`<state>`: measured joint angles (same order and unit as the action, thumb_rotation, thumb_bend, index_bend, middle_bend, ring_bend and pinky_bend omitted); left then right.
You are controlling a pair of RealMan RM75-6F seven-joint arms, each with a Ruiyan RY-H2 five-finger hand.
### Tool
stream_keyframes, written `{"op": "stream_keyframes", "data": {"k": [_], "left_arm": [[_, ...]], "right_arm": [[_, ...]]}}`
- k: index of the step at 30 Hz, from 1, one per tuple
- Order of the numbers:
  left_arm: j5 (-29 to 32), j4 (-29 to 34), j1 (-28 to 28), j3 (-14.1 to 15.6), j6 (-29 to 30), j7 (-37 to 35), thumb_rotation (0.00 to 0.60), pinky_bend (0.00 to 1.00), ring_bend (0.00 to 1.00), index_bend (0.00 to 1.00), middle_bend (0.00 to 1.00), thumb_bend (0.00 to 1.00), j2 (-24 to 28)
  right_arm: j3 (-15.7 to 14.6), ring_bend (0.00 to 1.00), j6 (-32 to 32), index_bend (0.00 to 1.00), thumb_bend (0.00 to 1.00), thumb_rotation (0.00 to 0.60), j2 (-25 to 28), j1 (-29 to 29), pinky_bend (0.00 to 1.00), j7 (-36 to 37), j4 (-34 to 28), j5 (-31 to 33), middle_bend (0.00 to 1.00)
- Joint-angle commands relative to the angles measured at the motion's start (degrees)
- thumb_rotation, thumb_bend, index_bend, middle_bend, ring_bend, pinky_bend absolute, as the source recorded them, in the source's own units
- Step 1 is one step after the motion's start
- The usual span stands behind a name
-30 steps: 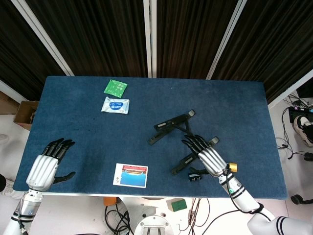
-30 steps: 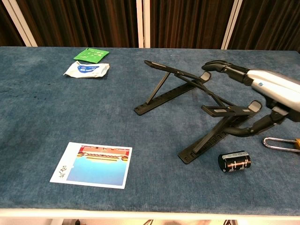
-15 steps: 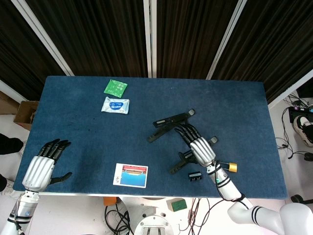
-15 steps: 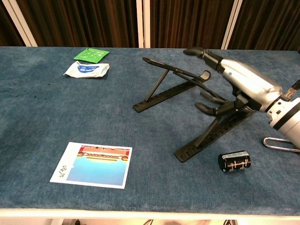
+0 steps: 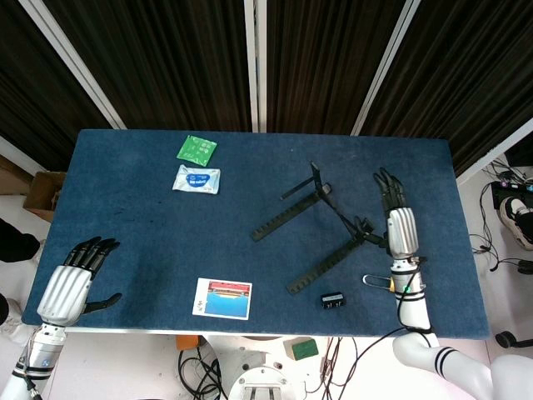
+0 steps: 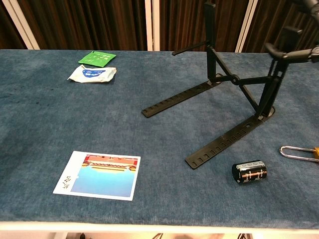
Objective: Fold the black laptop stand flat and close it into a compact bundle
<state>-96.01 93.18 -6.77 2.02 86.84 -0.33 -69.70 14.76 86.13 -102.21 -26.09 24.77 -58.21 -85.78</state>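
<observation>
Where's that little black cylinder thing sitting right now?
The black cylinder lies on its side near the table's front edge on the right in the chest view, just in front of the laptop stand's near rail, with a metal padlock to its right.

Head cam: high, looks steeply down, far enough to take in whole blue surface (image 5: 150,242), curtains at top edge, floor at sides. Both hands in view: left hand (image 5: 71,283) at lower left, right hand (image 5: 401,229) at right beside the stand.

Chest cam: low, near front edge, faces fwd across surface (image 6: 60,114) toward curtains, close in.

Shared: stand (image 5: 321,229) (image 6: 224,107), photo card (image 5: 222,298) (image 6: 98,175), two packets at far left.
</observation>
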Motion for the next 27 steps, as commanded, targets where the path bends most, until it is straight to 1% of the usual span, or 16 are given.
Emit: {"op": "stream_keyframes", "data": {"k": [1, 8, 13, 17, 25, 27], "left_arm": [[-0.07, -0.07, -0.23, -0.08, -0.24, -0.01, 0.600, 0.16, 0.09, 0.16, 0.15, 0.10, -0.11], [-0.02, 0.04, -0.53, -0.15, -0.62, 0.23, 0.600, 0.16, 0.09, 0.16, 0.15, 0.10, -0.07], [0.20, 0.13, -0.44, -0.12, -0.62, 0.33, 0.600, 0.16, 0.09, 0.16, 0.15, 0.10, 0.13], [0.26, 0.21, -0.39, -0.16, -0.46, 0.34, 0.600, 0.16, 0.09, 0.16, 0.15, 0.10, 0.26], [0.26, -0.41, -0.31, -0.12, -0.26, -0.39, 0.600, 0.16, 0.09, 0.16, 0.15, 0.10, 0.03], [0.28, -0.49, -0.27, -0.14, -0.16, -0.45, 0.600, 0.16, 0.09, 0.16, 0.15, 0.10, 0.09]], "right_arm": [[1.31, 0.00, -0.91, 0.00, 0.31, 0.600, 0.90, 1.13, 0.00, 1.58, 1.14, 2.54, 0.00], [2.12, 0.00, -2.87, 0.00, 0.32, 0.600, 0.88, 1.62, 0.00, 3.26, 3.79, 5.28, 0.00], [0.53, 0.00, -0.65, 0.00, 0.32, 0.600, 2.29, 1.81, 0.00, 6.92, 2.85, 2.12, 0.00], [-1.68, 0.00, 2.40, 0.00, 0.32, 0.600, 4.87, 2.29, 0.00, 6.30, -0.69, -1.85, 0.00], [-5.68, 0.00, 5.56, 0.00, 0.32, 0.600, 9.56, 4.39, 0.00, 3.30, -8.92, -6.43, 0.00], [-7.54, 0.00, 6.21, 0.00, 0.32, 0.600, 10.72, 4.47, 0.00, 3.61, -11.85, -9.07, 0.00]]}}
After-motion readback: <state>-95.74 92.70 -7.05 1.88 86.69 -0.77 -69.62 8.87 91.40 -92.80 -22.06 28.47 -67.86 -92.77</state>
